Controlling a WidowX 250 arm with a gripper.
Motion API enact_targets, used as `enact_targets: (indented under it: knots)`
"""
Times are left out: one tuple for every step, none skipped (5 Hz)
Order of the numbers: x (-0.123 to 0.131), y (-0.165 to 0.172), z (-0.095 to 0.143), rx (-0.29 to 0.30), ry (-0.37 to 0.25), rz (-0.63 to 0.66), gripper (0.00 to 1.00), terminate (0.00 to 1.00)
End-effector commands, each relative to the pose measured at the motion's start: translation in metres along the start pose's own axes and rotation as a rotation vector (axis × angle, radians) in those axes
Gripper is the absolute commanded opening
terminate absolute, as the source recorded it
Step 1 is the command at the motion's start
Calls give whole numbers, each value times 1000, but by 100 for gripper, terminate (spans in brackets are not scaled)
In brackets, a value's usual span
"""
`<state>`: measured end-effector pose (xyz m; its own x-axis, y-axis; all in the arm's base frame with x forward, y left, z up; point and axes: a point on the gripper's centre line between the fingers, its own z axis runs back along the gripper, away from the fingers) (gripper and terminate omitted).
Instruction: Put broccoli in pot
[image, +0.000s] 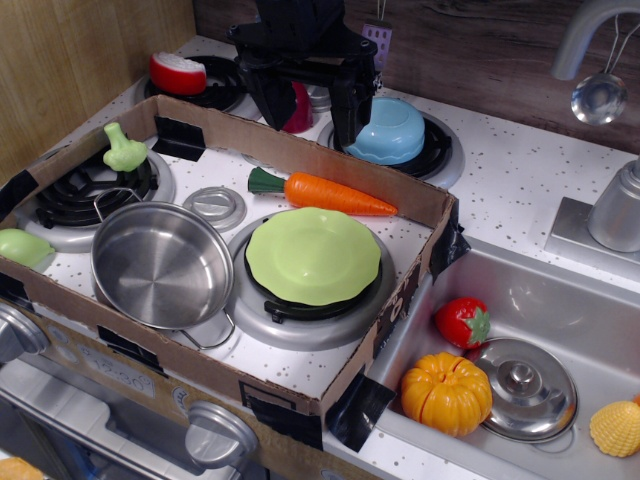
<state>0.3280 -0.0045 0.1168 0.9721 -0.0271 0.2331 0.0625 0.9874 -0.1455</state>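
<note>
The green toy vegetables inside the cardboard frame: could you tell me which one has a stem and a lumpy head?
The small light-green broccoli on the back-left burner; the smooth pale-green rounded vegetable at the left edge has neither.

The black gripper (308, 108) hangs pointing down, jaws spread, holding nothing.

Pot (160, 265) open above, cardboard wall (300, 150) rings stove, carrot (335, 194) near plate (312, 254)

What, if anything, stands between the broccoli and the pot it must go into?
Nothing visible does. The broccoli sits on the back-left burner, and the pot stands open and empty just in front of it. The carrot and green plate lie off to the side.
</note>
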Motion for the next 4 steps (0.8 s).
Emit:
enact_targets:
  knots:
    - [0, 0, 0, 0, 0, 0, 100, 0]
    - [-2, 21, -3, 2, 25, 23, 100, 0]
    - [-6, 36, -2, 48, -1, 28, 100, 0]
    - [-7, 51, -1, 90, -30, 36, 100, 0]
